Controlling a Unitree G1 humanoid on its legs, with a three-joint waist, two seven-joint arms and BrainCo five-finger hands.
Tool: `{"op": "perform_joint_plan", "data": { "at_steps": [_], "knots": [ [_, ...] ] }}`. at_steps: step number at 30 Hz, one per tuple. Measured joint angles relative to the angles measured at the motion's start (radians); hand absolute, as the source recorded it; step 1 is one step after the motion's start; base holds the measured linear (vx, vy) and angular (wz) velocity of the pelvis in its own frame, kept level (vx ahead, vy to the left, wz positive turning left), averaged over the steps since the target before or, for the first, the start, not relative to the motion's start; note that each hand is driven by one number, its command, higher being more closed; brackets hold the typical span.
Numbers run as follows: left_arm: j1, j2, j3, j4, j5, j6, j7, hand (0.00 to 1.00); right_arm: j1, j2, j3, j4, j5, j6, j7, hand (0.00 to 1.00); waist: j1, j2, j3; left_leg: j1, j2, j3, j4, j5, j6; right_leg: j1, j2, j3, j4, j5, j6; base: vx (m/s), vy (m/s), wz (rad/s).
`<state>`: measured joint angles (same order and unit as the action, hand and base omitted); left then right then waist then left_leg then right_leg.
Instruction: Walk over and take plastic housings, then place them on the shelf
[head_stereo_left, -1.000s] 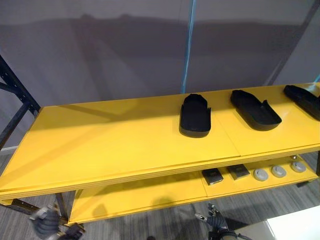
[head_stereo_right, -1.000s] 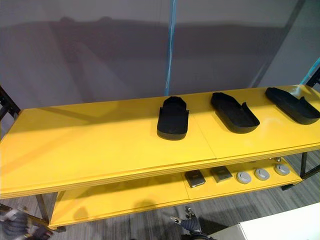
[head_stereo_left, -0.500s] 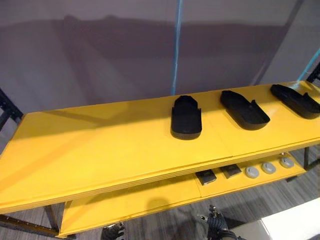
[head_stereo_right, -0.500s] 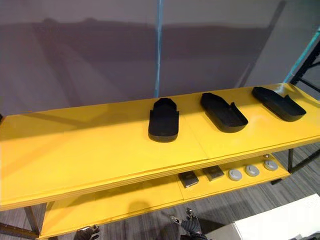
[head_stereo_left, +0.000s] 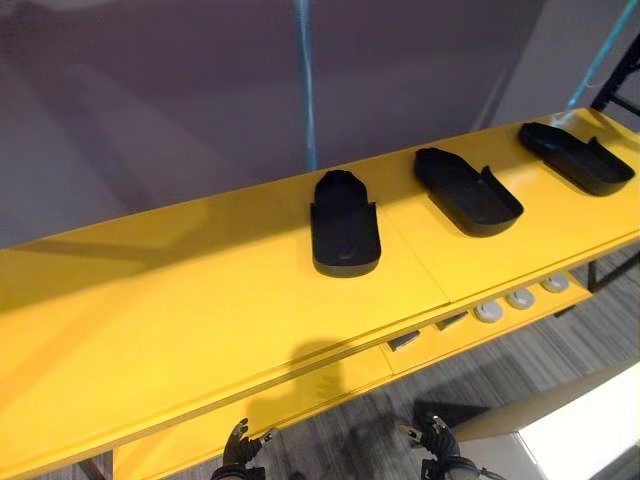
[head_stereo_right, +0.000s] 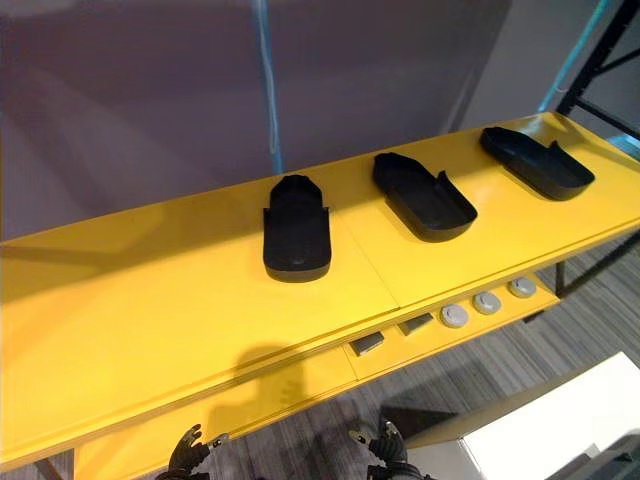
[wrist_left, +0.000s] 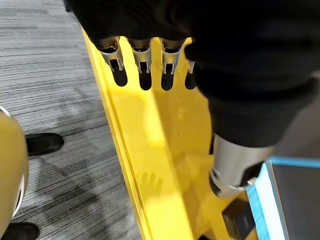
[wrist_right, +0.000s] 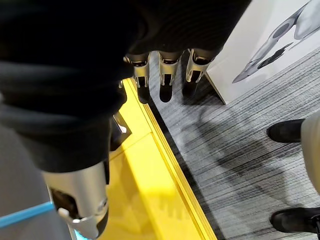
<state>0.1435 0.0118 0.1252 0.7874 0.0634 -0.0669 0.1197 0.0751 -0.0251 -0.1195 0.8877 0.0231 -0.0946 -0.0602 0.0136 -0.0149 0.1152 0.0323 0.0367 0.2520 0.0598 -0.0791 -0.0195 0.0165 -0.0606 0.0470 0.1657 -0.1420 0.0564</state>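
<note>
Left hand (head_stereo_left: 240, 452) is hanging low at 7 o'clock of the eye view, its fingers (wrist_left: 142, 56) relaxed, spread apart and holding nothing. Right hand (head_stereo_left: 433, 441) is hanging at 5 o'clock, its fingers (wrist_right: 167, 71) likewise loose and empty. Both are hovering just in front of the yellow shelf (head_stereo_left: 150, 320). Three black plastic housings are lying on its top board, well apart from the hands: left housing (head_stereo_left: 345, 225) at 12 o'clock, centre housing (head_stereo_left: 468, 190) at 1 o'clock, right housing (head_stereo_left: 575, 157) at 2 o'clock. On the lower board (head_stereo_left: 320, 385), grey discs (head_stereo_left: 520, 298) are sitting in a row beside dark flat blocks (head_stereo_left: 405, 341)
</note>
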Motion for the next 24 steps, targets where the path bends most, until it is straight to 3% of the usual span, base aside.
{"op": "perform_joint_plan", "data": {
  "at_steps": [7,8,9,10,13,14,15,16,17,18,19,22,24],
  "knots": [
    [-0.103,0.02,-0.044,-0.004,0.006,-0.002,0.005,0.0,0.001,0.033,0.003,-0.088,-0.003,0.007,-0.002,0.0,0.003,-0.001,0.052,-0.111,0.069,0.083,0.113,-0.027,0.014,-0.126,0.048,0.024,0.036,0.128,0.014,-0.12,0.054,-0.39],
    [-0.114,0.016,-0.044,-0.012,0.019,-0.002,0.006,0.0,0.0,0.034,0.004,-0.094,-0.002,0.007,-0.003,0.0,0.003,0.001,0.055,-0.119,0.076,0.099,0.109,-0.029,0.026,-0.144,0.046,0.017,0.072,0.107,0.015,-0.16,0.047,-0.33],
    [-0.116,0.018,-0.045,-0.019,0.019,-0.002,0.005,0.0,0.001,0.035,0.005,-0.095,-0.003,0.008,-0.004,0.0,0.005,-0.005,0.059,-0.118,0.073,0.108,0.117,-0.03,0.028,-0.171,0.032,-0.005,0.191,0.048,0.004,-0.11,0.006,-0.15],
    [-0.11,0.02,-0.045,-0.021,0.019,-0.002,0.005,0.0,0.011,0.035,0.005,-0.09,-0.003,0.007,-0.004,0.0,0.002,-0.003,0.058,-0.116,0.07,0.109,0.123,-0.029,0.03,-0.18,0.009,-0.038,0.352,-0.009,0.018,-0.08,-0.025,-0.02],
    [-0.09,0.034,-0.031,-0.022,0.019,-0.001,0.004,0.0,0.013,0.035,0.01,-0.044,-0.008,0.007,-0.004,0.0,0.009,-0.038,0.025,-0.134,0.063,0.134,0.151,-0.025,0.026,-0.132,-0.065,-0.098,0.507,-0.062,0.051,-0.05,-0.09,-0.16],
    [-0.079,0.046,-0.029,-0.022,0.019,0.002,0.004,0.0,-0.004,0.03,0.025,-0.024,-0.013,0.008,-0.005,0.0,0.018,-0.062,0.008,-0.153,0.06,0.162,0.178,-0.024,0.025,-0.117,-0.108,-0.119,0.465,-0.046,0.049,-0.04,-0.191,-0.86],
    [-0.073,0.05,-0.021,-0.018,0.019,0.004,0.004,0.0,-0.03,0.019,0.045,-0.007,-0.018,0.008,-0.005,0.0,0.034,-0.073,0.0,-0.178,0.073,0.202,0.209,-0.022,0.02,-0.108,-0.105,-0.126,0.377,-0.079,0.081,-0.06,-0.231,-1.36],
    [-0.069,0.05,-0.015,-0.014,0.019,0.006,0.003,0.0,-0.063,0.001,0.068,-0.002,-0.025,0.009,-0.006,0.0,0.041,-0.063,0.002,-0.22,0.119,0.238,0.293,-0.013,0.03,-0.071,-0.083,-0.142,0.25,-0.073,0.074,-0.14,-0.305,-1.53],
    [-0.073,0.043,-0.015,-0.011,0.019,0.006,0.002,0.0,-0.093,-0.008,0.08,-0.005,-0.025,0.009,-0.012,0.0,0.045,-0.076,0.007,-0.257,0.095,0.226,0.308,-0.039,-0.003,-0.043,-0.087,-0.122,0.162,-0.073,0.067,-0.16,-0.224,-1.24],
    [-0.072,0.028,-0.017,-0.011,0.019,0.005,0.002,0.0,-0.106,-0.026,0.078,-0.005,-0.025,0.009,-0.017,0.0,0.041,-0.068,0.01,-0.256,0.062,0.203,0.253,-0.038,0.001,-0.044,-0.093,-0.104,0.147,-0.073,0.066,-0.17,-0.108,-0.97],
    [-0.071,0.007,-0.045,-0.007,0.018,0.002,0.001,0.0,-0.118,-0.061,0.069,-0.004,-0.025,0.008,-0.022,0.0,0.03,-0.03,0.01,-0.246,0.04,0.188,0.173,0.057,0.066,-0.046,-0.069,-0.077,0.136,-0.074,0.063,-0.11,0.007,-0.72],
    [-0.095,0.025,-0.062,0.002,0.018,0.002,0.001,0.0,-0.109,-0.061,0.05,-0.008,-0.038,0.009,-0.035,0.0,0.024,-0.035,0.004,-0.233,0.072,0.238,0.187,0.056,0.069,-0.04,-0.056,-0.06,0.084,-0.081,0.041,-0.09,-0.042,-0.61],
    [-0.11,0.034,-0.077,0.018,0.018,0.002,0.001,0.0,-0.102,-0.057,0.043,0.001,-0.038,0.009,-0.036,0.0,0.014,-0.018,0.018,-0.231,0.102,0.239,0.226,0.055,0.062,-0.03,-0.035,-0.042,0.067,-0.068,0.017,-0.13,-0.094,-0.4]
  ]
}}
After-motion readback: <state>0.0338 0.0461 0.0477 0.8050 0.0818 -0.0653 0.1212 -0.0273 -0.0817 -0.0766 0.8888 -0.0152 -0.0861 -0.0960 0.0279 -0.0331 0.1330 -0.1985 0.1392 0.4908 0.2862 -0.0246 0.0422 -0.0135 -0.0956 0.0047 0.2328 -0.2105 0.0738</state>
